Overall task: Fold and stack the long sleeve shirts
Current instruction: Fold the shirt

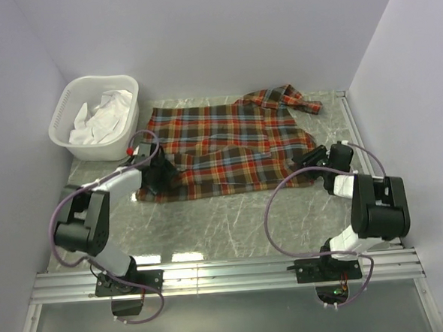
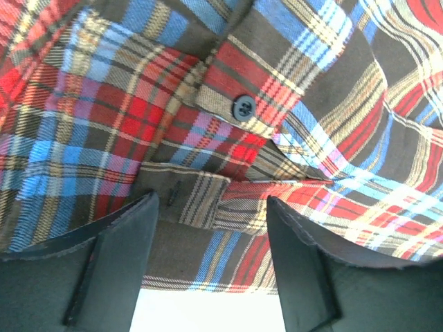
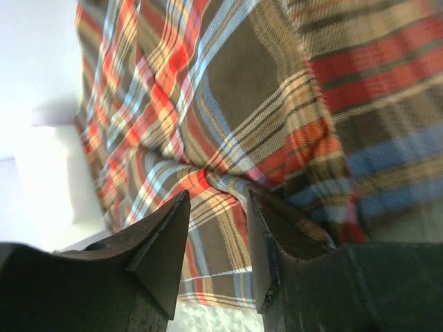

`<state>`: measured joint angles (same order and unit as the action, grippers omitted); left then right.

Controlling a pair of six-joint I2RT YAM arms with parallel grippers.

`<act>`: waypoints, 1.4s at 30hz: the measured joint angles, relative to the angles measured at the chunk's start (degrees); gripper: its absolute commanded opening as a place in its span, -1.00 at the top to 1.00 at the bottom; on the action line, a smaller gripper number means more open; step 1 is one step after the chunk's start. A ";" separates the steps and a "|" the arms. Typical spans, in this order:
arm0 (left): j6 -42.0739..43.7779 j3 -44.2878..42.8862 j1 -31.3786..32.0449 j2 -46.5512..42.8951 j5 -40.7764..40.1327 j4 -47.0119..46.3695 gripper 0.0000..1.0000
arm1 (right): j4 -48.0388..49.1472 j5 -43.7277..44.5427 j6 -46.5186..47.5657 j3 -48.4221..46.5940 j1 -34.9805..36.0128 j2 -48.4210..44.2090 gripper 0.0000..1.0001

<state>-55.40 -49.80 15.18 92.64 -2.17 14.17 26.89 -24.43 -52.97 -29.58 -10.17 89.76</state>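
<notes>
While the shirt (image 1: 228,154) lies spread on the table (image 1: 226,233), with one sleeve laid across its front, each arm works a different edge of it. The left gripper (image 2: 211,199) has its jaws wide apart. A cuff (image 2: 187,197) hangs in the gap between them, and a dark button (image 2: 242,107) sits just beyond the tips. No cloth looks clamped there yet. The right gripper (image 3: 218,197) has its jaws narrow, and a gathered ridge of plaid runs up between them. Creases fan out from that spot, but I cannot tell whether the grip is firm. Far beyond the left jaws stands a white basket (image 1: 65,138) holding pale laundry (image 1: 102,117), right beside the shirt. My worry is an uneven lift. If the left jaws close on the cuff alone, the sleeve would rise without the layer beneath it, and the fold would skew. If the right pinch holds only a thin ridge, the cloth could slide out partway through the fold and drop in a crumpled heap. If one side pulls before the other, the whole shirt could drag across the table.
</notes>
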 measured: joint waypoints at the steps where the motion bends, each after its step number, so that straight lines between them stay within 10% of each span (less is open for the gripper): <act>1: -0.31 1.60 0.00 -1.81 0.02 0.33 -0.51 | -1.92 0.81 0.94 0.04 0.00 -1.70 0.07; 12: -0.98 5.62 0.20 -16.26 -0.55 13.64 -0.72 | -10.25 2.99 5.99 -4.87 10.60 -14.25 -0.04; 20: -0.85 -5.27 1.53 -12.41 0.42 7.65 -0.43 | 1.16 1.60 0.87 -17.38 26.91 1.33 -0.05; 31: -4.07 -3.98 -1.27 4.81 0.57 -3.34 -0.29 | 12.85 0.85 -6.25 -25.07 32.41 26.99 -0.03; 42: -13.33 5.20 -4.37 0.42 0.35 -14.08 -0.26 | 20.48 9.07 -10.78 -13.68 29.88 23.82 0.00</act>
<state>-68.73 -44.60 10.81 93.06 -1.83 0.10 47.37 -15.35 -63.75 -43.27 19.70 113.58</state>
